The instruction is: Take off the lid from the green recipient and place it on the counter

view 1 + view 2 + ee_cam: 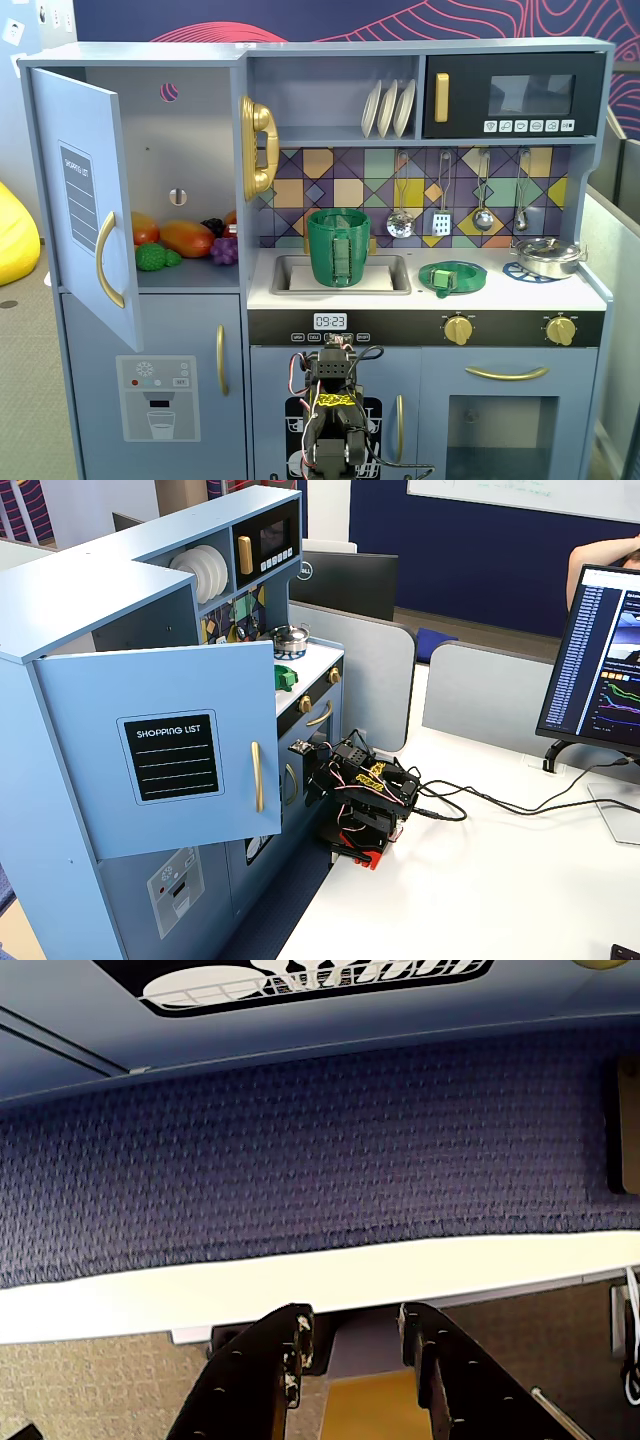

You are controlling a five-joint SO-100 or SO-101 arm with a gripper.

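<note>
The green recipient (338, 247) stands upright in the inset sink, its top open. The lid (453, 277), a flat green disc with a square knob, lies on the counter (420, 296) to the right of the sink in a fixed view. My arm (335, 400) is folded low in front of the kitchen's lower doors, well below the counter and far from both; it also shows on the white table in the other fixed view (365, 790). In the wrist view my gripper (355, 1325) is open and empty, over the table edge and blue carpet.
A silver pot (548, 257) sits on the right burner print. The fridge door (85, 200) hangs open at left, with toy fruit (185, 240) on its shelf. Utensils (440, 215) hang behind the counter. A monitor (600, 660) and cables (500, 805) are on the table.
</note>
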